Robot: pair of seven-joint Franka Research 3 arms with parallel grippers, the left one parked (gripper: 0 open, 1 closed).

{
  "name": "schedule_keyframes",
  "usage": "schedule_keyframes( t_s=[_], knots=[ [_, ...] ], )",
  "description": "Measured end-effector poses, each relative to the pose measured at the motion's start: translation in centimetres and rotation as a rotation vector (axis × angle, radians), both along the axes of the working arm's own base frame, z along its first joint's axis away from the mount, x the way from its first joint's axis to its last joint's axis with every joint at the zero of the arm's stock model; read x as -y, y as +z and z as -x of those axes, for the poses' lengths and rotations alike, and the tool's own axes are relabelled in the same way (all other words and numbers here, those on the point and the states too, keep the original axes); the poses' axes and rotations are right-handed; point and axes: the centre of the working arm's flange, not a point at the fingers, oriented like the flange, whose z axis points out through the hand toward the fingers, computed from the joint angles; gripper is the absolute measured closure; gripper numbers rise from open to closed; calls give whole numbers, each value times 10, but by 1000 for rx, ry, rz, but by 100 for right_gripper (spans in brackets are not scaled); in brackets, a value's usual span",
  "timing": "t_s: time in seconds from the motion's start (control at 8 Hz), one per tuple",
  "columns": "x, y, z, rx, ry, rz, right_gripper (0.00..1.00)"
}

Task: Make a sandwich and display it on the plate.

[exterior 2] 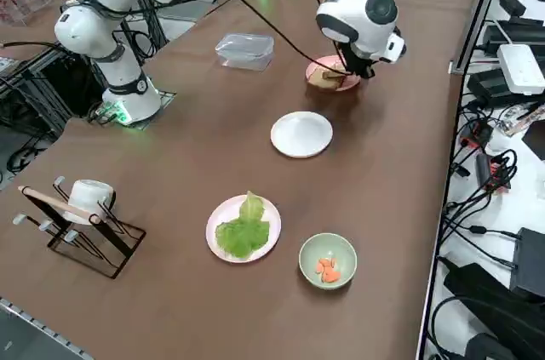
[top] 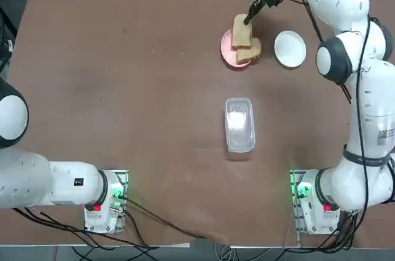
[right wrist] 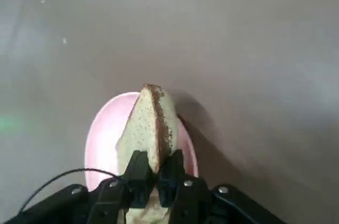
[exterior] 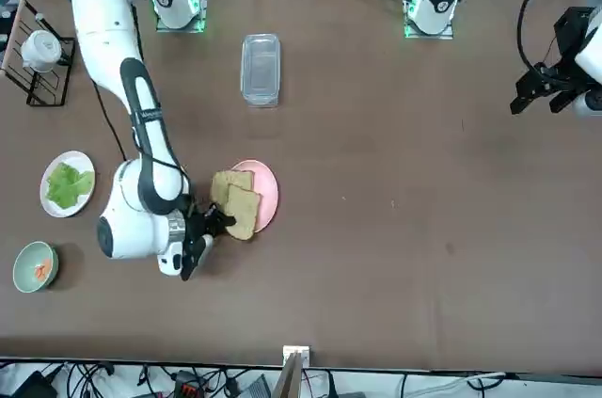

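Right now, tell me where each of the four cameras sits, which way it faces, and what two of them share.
Top: overhead, looking down; both arm bases at the bottom, right gripper shut on a bread slice.
Front: across the table facing the robot; working arm at left, pink plate.
Right side: raised, looking diagonally over the table; empty white plate, lettuce plate.
Right wrist: on the arm; fingers pinching the slice's edge.
Shared: top and front both show the clear container.
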Motion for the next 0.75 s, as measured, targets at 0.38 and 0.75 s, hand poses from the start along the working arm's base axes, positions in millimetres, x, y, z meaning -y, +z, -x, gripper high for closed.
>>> schedule_keyframes(
  t_s=[0.38,0.75],
  knots=[
    [17,59,4,-47,-5,-19,92],
    [136,94,-1,-140,-172,-10,92]
  ],
)
